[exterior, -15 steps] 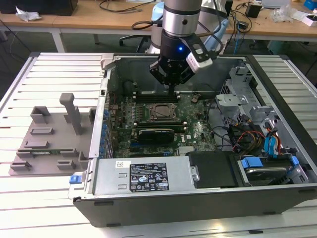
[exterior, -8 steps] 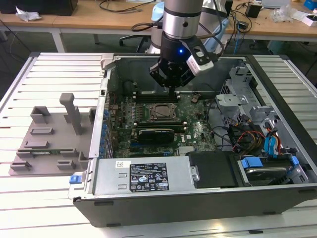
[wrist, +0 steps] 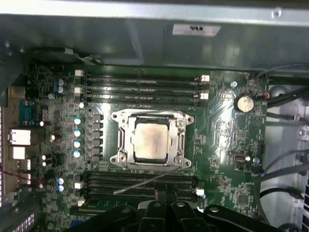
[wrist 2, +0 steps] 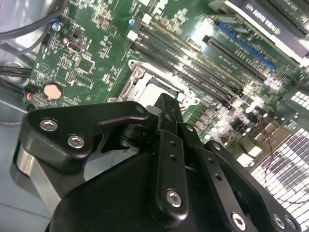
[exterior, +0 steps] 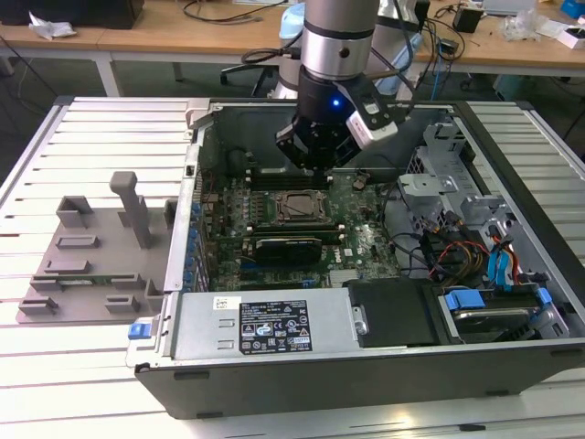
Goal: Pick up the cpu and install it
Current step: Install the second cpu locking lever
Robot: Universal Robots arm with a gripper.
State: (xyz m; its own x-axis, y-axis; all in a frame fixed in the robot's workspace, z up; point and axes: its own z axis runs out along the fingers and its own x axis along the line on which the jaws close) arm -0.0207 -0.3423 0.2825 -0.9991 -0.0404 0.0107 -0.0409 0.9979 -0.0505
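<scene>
Cpu is sitting in the socket mid-board, gripper hanging above, holding nothing, fingers looking closed. Bumping it crooked could bend pins.

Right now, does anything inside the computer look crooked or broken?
Nothing looks broken. The chip lies flat and square in its socket frame on the green board. A thin metal lever slants loose beside the frame, apparently unlatched.

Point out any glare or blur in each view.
First wrist view: soft overall, the cpu pale and washed. Second wrist view: glare bleaches the board beyond the gripper. Exterior view: evenly lit, a blue light glows on the wrist.
</scene>
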